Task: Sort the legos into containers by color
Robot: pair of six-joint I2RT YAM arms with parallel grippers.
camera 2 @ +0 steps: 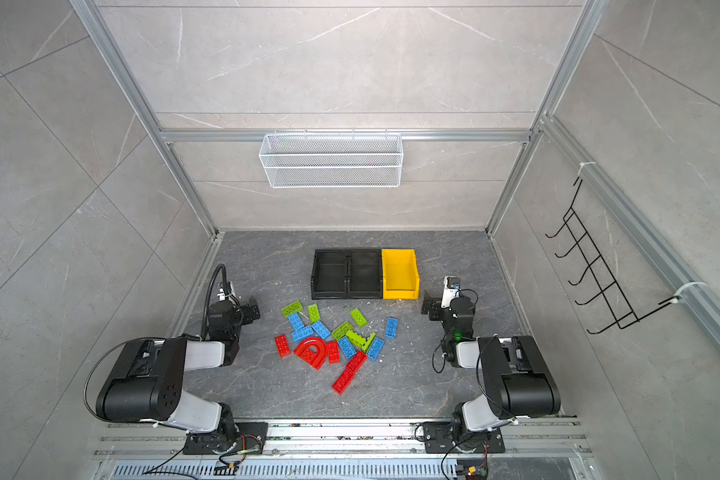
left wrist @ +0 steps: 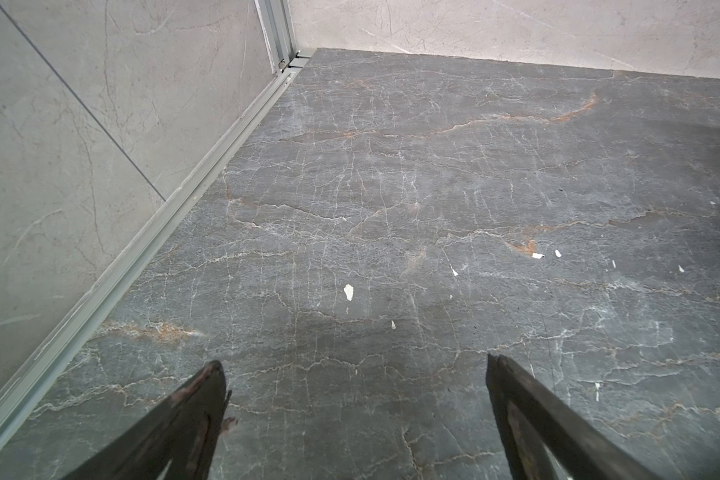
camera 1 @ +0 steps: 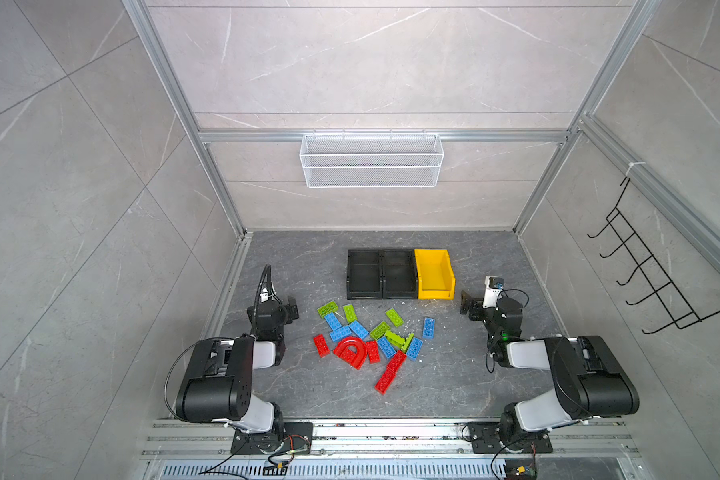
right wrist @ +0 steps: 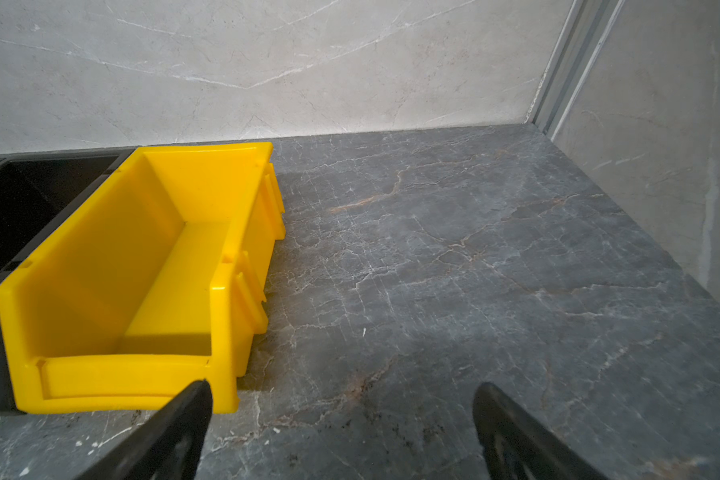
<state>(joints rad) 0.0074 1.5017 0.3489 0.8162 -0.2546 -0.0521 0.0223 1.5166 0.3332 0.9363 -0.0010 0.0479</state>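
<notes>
The legos lie loose in a pile mid-floor in both top views: a red arch (camera 1: 352, 351), red bricks (camera 1: 385, 380), lime green bricks (camera 1: 327, 308) and blue bricks (camera 1: 428, 327). Behind the pile stand the containers in a row, two black bins (camera 1: 364, 295) and a yellow bin (camera 1: 435, 294), all empty. My left gripper (camera 1: 292, 308) hovers left of the pile; in the left wrist view it (left wrist: 354, 365) is open over bare floor. My right gripper (camera 1: 467, 305) sits just right of the yellow bin (right wrist: 142, 257), and it (right wrist: 341, 386) is open and holds nothing.
A white wire mesh basket (camera 1: 371, 162) hangs on the back wall. A black wire hook rack (camera 1: 649, 274) hangs on the right wall. Aluminium frame rails edge the grey marble floor (camera 1: 454, 374), which carries small white flecks.
</notes>
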